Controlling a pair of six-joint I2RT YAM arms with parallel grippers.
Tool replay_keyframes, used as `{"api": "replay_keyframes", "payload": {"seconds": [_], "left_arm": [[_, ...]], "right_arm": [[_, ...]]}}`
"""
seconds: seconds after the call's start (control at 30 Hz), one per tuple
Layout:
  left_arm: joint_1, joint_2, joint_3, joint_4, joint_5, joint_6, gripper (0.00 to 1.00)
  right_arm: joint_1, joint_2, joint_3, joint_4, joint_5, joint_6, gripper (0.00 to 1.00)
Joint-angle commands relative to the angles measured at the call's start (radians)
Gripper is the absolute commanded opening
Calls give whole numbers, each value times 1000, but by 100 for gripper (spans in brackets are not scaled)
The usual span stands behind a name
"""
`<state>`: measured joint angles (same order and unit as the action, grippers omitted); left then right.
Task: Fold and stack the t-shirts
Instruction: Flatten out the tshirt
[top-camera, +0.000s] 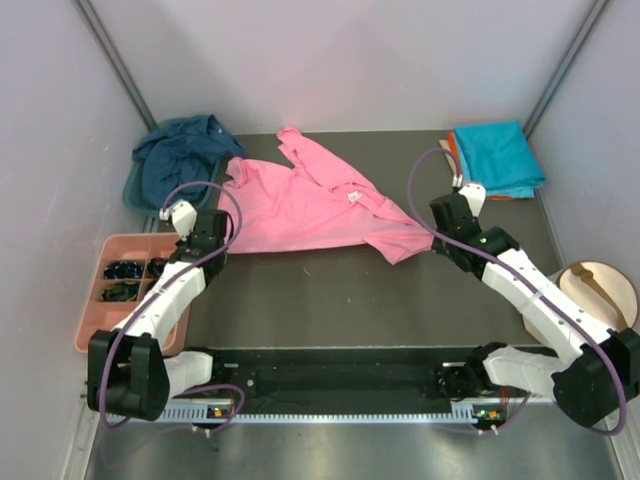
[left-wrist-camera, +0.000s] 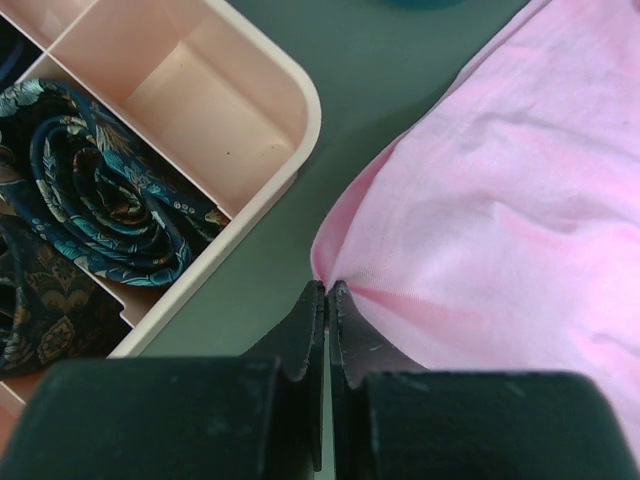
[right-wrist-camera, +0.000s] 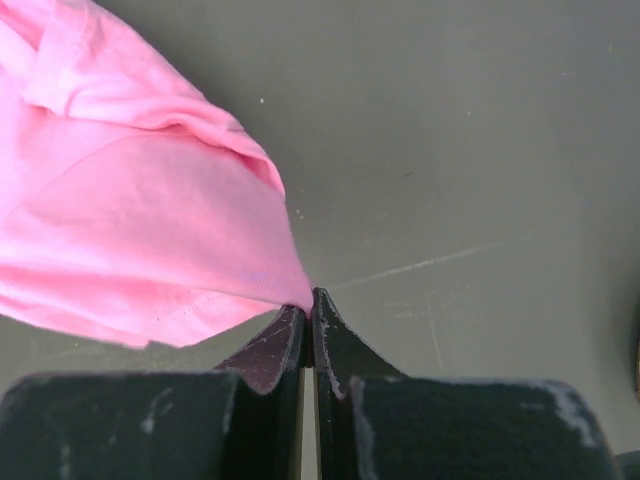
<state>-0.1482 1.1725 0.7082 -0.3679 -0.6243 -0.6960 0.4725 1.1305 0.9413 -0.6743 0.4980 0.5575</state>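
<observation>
Pinching the pink t-shirt (top-camera: 300, 205) at opposite edges were the left fingers (left-wrist-camera: 308, 330) and right fingers (right-wrist-camera: 275, 345); its white label (top-camera: 353, 197) was illegible.

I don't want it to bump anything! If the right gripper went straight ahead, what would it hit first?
Probably the table top: the right gripper, jaws shut on the pink t-shirt, faces bare table as far as its camera shows.
</observation>
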Motion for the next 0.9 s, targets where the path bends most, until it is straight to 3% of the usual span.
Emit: {"api": "replay_keyframes", "payload": {"seconds": [0.0, 0.17, 0.33, 0.53, 0.7, 0.87], "left_arm": [[6, -50, 75, -11, -34, 12, 0], [4, -50, 163, -5, 18, 62, 0], [2, -69, 289, 33, 245, 189, 0], [-14, -118, 430, 32, 446, 253, 0], [-16, -175, 577, -11, 477, 296, 0], [-16, -255, 698, -49, 416, 340, 0]], "right_arm": [[-15, -26, 56, 13, 21, -33, 0], [-15, -89, 134, 117, -19, -96, 0], [-15, -170, 243, 254, -119, -244, 0], [-15, -251, 384, 297, -217, -369, 0], [-15, -302, 511, 289, -253, -412, 0], [-15, -339, 591, 275, -265, -433, 0]]}}
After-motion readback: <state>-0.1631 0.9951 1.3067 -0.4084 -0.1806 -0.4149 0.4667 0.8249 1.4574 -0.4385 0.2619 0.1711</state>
